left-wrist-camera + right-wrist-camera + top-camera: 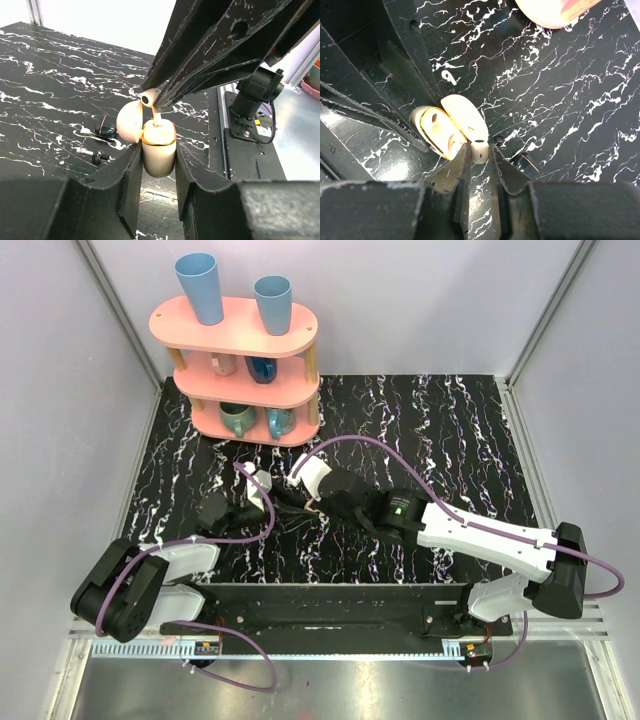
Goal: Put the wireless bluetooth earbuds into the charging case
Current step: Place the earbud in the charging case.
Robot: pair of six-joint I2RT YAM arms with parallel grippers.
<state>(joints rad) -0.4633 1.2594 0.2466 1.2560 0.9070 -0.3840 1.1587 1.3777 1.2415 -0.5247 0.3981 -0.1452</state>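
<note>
Right gripper [479, 151], nearly closed, pinches an earbud [146, 98] by its head at the mouth of the open charging case [437, 131], clamped upright in the left gripper [157, 152] near mid-table; tiny, light and slick, it likely needs a gentle head-grip.

White-shelled, black-jointed left arm [185, 558] and right arm [480, 532] carry looping purple cables [370, 443]; the right hand [479, 150] ends in long, scuffed black fingers [210, 50].

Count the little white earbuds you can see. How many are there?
1. The earbud is pinched in the right tool, right at the open charging case that the left tool grips. A second one may be hidden; I can't tell.
</note>
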